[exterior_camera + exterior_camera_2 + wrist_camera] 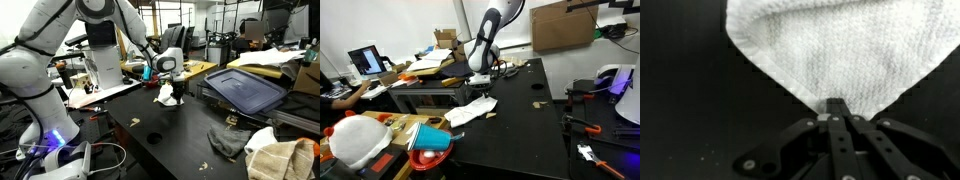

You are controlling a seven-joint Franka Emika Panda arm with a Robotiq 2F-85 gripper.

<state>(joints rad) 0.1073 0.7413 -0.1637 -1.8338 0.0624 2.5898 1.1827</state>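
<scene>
My gripper is shut on the corner of a white textured cloth, which spreads out from the pinched corner over the black table in the wrist view. In both exterior views the gripper hangs low over the black table. The white cloth droops from it in a small bunch. In an exterior view the cloth trails from the gripper down onto the table top.
A dark blue bin lid lies beside the table. A grey rag and a beige towel lie near the table's edge. A red bowl, a white round object, a laptop and cardboard boxes stand around.
</scene>
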